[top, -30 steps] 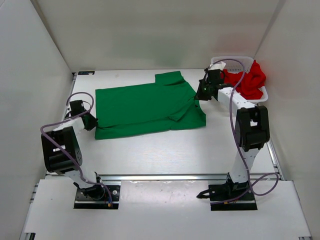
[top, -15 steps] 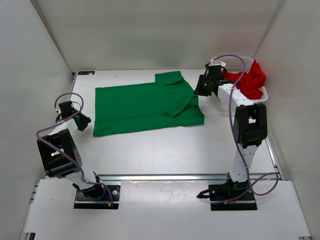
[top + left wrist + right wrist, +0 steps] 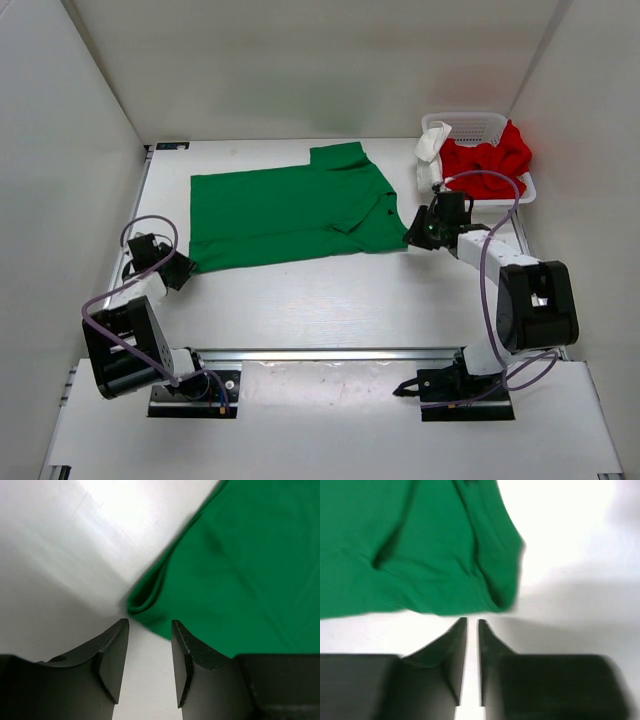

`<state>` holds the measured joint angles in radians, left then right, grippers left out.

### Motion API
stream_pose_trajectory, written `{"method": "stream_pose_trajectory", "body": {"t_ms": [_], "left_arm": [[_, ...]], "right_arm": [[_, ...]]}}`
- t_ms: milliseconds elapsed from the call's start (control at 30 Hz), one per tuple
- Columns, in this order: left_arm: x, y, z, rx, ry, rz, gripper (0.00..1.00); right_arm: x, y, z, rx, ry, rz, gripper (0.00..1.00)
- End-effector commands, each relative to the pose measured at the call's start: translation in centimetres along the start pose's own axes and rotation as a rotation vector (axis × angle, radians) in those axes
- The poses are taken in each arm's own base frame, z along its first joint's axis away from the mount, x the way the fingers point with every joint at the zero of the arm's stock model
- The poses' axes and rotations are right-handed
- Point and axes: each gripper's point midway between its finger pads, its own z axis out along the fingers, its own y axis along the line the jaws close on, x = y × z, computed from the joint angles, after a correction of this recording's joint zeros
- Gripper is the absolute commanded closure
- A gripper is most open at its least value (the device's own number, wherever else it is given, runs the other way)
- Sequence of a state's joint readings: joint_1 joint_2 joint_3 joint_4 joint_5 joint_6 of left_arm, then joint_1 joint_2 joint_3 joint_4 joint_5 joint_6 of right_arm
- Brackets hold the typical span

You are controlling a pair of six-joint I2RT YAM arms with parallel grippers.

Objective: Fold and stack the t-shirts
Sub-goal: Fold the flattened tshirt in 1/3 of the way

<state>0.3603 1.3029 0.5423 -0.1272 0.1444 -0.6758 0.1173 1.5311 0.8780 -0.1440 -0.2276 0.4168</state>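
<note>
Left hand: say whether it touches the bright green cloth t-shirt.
Cannot tell. In the left wrist view the corner of the bright green cloth t-shirt lies just ahead of the open left hand, one finger overlapping it; no plain gap or contact.

Left arm (image 3: 120, 340) & right arm (image 3: 538, 305): white links, black joint blocks, looping purple cables (image 3: 487, 172). Pincer fingers (image 3: 112, 655) black, wedge-shaped. Black base plates (image 3: 165, 395) approx. 6 o'clock.

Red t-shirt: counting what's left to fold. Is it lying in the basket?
Yes, the red t-shirt sits bunched in the white basket, spilling over its right rim.
</note>
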Motion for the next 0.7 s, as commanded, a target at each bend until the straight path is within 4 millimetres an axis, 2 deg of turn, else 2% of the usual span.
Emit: {"method": "stream_pose_trajectory", "body": {"t_ms": [0,33,100,167,200,267,333,400,433,533,567,667], "left_arm": [[0.7,0.1,0.0,0.025,0.011,-0.023,0.5],[0.8,0.0,0.0,0.028,0.012,-0.014,0.5],[1.7,0.3,0.3,0.027,0.042,-0.026,0.49],[1.9,0.5,0.6,0.019,0.039,-0.031,0.49],[2.6,0.8,0.9,0.007,0.061,-0.026,0.48],[2.7,0.7,1.3,0.006,0.072,-0.025,0.49],[2.7,0.9,1.6,-0.003,0.074,-0.033,0.49],[2.8,0.8,1.9,-0.003,0.071,-0.034,0.53],[2.8,0.9,2.1,-0.004,0.07,-0.035,0.54],[3.0,0.7,2.5,-0.005,0.088,-0.034,0.72],[2.7,0.6,2.6,-0.002,0.086,-0.028,0.79],[2.9,0.7,2.7,-0.019,0.095,-0.021,0.95]], "right_arm": [[-1.4,-0.6,0.0,-0.027,-0.092,0.021,0.84],[-0.7,-0.9,0.2,-0.03,-0.067,0.03,0.78],[0.2,-1.9,0.7,-0.017,-0.04,0.034,0.73],[0.8,-2.0,1.1,-0.019,-0.024,0.048,0.7],[0.1,-2.2,1.5,-0.023,-0.043,0.044,0.7],[0.8,-2.3,2.1,-0.027,-0.021,0.05,0.69],[0.4,-2.4,2.6,-0.032,-0.024,0.056,0.7],[0.0,-2.4,3.0,-0.049,-0.028,0.07,0.68],[0.4,-2.5,3.5,-0.05,-0.011,0.066,0.69],[0.3,-2.9,4.4,-0.056,0.002,0.093,0.69],[0.2,-2.8,4.4,-0.071,0.001,0.092,0.72],[0.5,-3.2,4.7,-0.077,0.004,0.117,0.94]]}}
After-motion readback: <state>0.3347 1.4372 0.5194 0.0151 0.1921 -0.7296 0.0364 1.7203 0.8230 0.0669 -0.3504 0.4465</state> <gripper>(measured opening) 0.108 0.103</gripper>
